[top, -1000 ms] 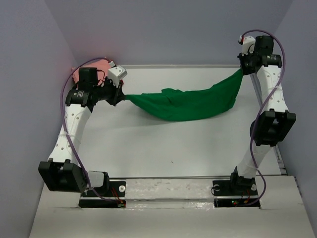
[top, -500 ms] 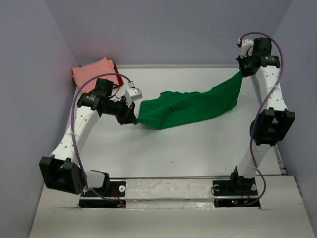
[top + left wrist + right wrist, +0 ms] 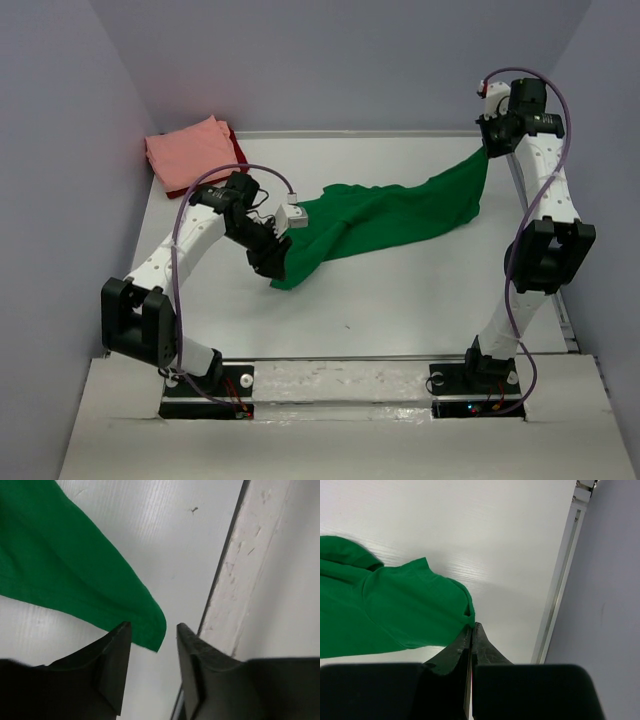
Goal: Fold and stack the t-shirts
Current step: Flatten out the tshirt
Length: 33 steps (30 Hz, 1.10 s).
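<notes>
Green t-shirt [image 3: 390, 215]: lay stretched across the desk [image 3: 400, 300], right end lifted. My right gripper [image 3: 471, 627]: pinched that shirt's right corner. My left gripper [image 3: 152, 630]: stood spread, empty, over its left corner. Handling: I judged that lowering the right corner slowly would keep it flat.

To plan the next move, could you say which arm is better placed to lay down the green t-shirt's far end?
Probably the right: the right gripper is shut on that end of the green t-shirt, while the left gripper stands open, gripping nothing.
</notes>
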Each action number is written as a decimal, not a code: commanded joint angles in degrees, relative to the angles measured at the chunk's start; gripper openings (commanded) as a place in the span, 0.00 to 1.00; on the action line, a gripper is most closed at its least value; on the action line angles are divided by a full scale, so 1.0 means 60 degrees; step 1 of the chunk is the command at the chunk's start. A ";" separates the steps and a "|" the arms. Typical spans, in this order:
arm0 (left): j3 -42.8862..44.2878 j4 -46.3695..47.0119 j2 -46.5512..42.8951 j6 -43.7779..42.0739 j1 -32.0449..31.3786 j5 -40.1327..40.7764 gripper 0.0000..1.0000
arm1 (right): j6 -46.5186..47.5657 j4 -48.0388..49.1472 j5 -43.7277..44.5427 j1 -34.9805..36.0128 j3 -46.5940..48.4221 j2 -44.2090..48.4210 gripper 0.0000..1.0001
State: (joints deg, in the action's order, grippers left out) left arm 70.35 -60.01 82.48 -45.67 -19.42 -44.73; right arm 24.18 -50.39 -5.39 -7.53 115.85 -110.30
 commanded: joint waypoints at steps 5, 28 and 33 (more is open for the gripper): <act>0.0331 -0.0619 -0.0167 -0.0430 -0.0250 -0.0016 0.99 | 0.0056 0.0474 -0.0040 -0.0078 -0.0149 0.0322 0.00; 0.0184 0.7804 0.1251 0.4243 -0.0059 0.3427 0.99 | 0.0130 0.0430 -0.0537 0.0772 -0.1452 0.1698 0.00; 0.0434 0.8140 0.2366 0.4155 -0.0089 0.3295 0.99 | 0.0027 0.0254 -0.0553 0.1268 -0.1569 0.2006 0.00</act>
State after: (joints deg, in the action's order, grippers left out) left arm 71.94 -15.46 94.50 -21.34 -19.53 -25.65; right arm 24.43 -49.30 -8.25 -2.13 106.76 -101.34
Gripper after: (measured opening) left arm 0.989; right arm 0.012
